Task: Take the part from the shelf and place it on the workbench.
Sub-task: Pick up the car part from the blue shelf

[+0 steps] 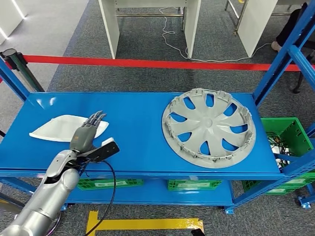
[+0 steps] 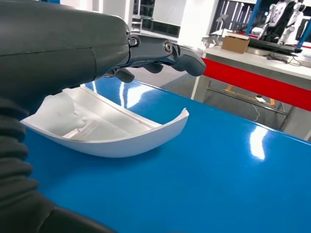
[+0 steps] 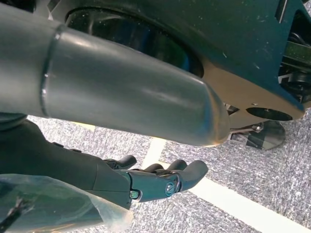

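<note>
blue shelf [image 1: 141,123]: left hand [image 1: 86,133] hovers flat above white part [image 1: 55,129], fingers [image 1: 97,117] outstretched.

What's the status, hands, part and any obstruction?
Left hand open, fingers extended over the white part, no grip yet. Right hand hanging empty over floor. Wheel cover sits well clear on blue shelf; nothing blocking.

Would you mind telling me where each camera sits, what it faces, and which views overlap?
Head view: high on the robot, looking down at the blue shelf holding the white part and grey wheel cover; left arm and left hand show.
Left wrist view: behind the left hand, facing along the shelf past the white part.
Right wrist view: on the hanging arm, facing the carpeted floor; right hand shows.
Head and left wrist share the white part, shelf and left hand.
</note>
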